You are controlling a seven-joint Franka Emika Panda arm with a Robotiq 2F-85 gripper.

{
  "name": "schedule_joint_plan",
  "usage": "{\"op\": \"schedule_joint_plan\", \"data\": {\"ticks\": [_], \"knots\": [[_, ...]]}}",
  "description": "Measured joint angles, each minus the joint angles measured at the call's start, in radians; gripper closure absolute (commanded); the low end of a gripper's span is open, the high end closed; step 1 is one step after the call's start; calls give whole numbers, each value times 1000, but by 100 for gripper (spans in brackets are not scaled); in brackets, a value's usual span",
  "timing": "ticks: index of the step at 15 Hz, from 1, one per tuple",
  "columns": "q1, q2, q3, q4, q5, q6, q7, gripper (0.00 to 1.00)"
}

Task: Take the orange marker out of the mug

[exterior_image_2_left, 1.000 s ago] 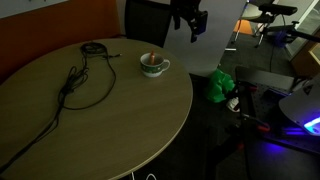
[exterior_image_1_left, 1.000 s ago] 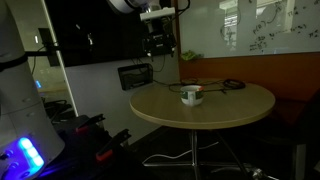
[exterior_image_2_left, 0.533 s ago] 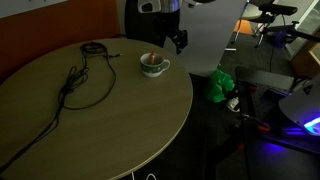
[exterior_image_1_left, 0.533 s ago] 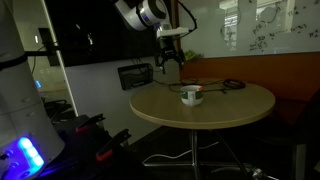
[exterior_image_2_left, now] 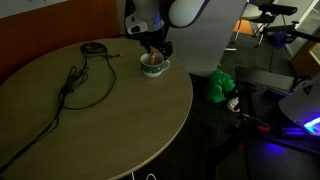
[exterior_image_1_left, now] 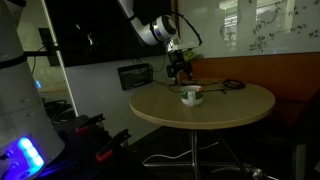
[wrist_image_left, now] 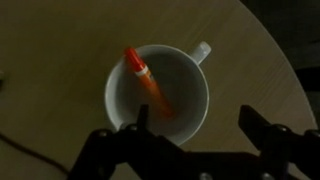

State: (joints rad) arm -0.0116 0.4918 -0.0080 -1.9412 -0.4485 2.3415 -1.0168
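The small white mug (wrist_image_left: 158, 95) stands on the round wooden table (wrist_image_left: 60, 60). In the wrist view the orange marker (wrist_image_left: 147, 82) leans inside it, one end over the rim at the upper left. My gripper (wrist_image_left: 195, 128) is open just above the mug, one finger (wrist_image_left: 141, 122) over the mug's near wall, the other (wrist_image_left: 251, 124) outside it to the right. In both exterior views the gripper (exterior_image_1_left: 180, 70) (exterior_image_2_left: 154, 52) hangs right over the mug (exterior_image_1_left: 190, 96) (exterior_image_2_left: 153, 67), near the table's edge.
A black cable (exterior_image_2_left: 82, 78) lies coiled across the table beside the mug, also seen in an exterior view (exterior_image_1_left: 228, 85). A dark chair back (exterior_image_2_left: 150, 15) stands behind the table. A green object (exterior_image_2_left: 220, 85) sits on the floor past the table's edge.
The arm has swung in and come down from well above and beside the table to just over the mug. The mug and marker have not moved.
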Motion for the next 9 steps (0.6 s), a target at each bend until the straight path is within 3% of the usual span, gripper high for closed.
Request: {"op": "schedule_joint_plan", "data": {"ticks": [5, 9], "knots": [[-3, 88, 1, 103, -35, -35, -54, 37], [0, 152, 2, 171, -56, -70, -60, 39]]}}
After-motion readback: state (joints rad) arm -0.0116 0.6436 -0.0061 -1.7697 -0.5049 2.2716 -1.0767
